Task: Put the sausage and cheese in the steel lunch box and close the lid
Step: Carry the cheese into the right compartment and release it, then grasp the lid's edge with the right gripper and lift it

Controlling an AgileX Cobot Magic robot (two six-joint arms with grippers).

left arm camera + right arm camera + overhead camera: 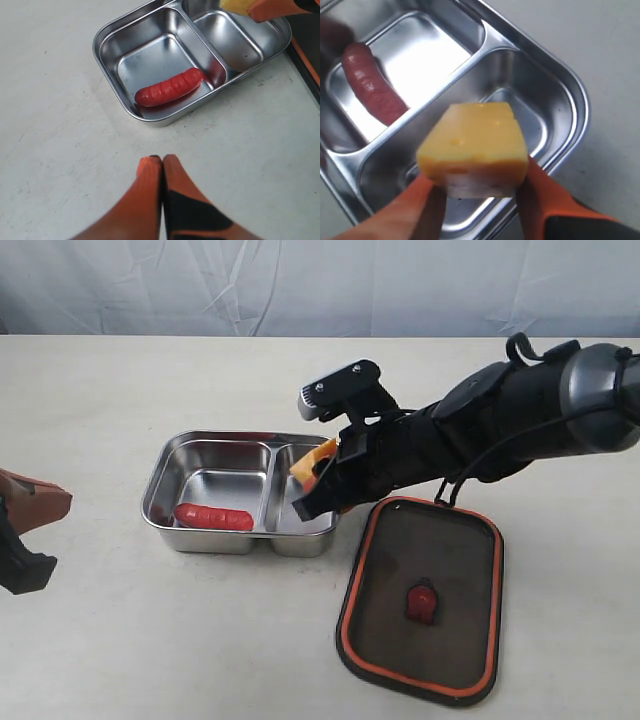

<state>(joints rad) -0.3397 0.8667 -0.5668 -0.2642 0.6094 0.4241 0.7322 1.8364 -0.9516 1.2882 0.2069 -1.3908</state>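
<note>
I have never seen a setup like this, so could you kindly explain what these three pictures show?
This is a robot with two arms, each ending in a two-finger gripper. The wide picture comes from a camera off the arms. The other two come from cameras on the wrists, each looking past its own gripper.

On the table lies a steel lunch box with two compartments. The sausage rests in the larger one. The lid lies flat on the table beside the box.

The right gripper holds the cheese over the other compartment, which is empty. The left gripper is shut, holds nothing and is away from the box.
</note>
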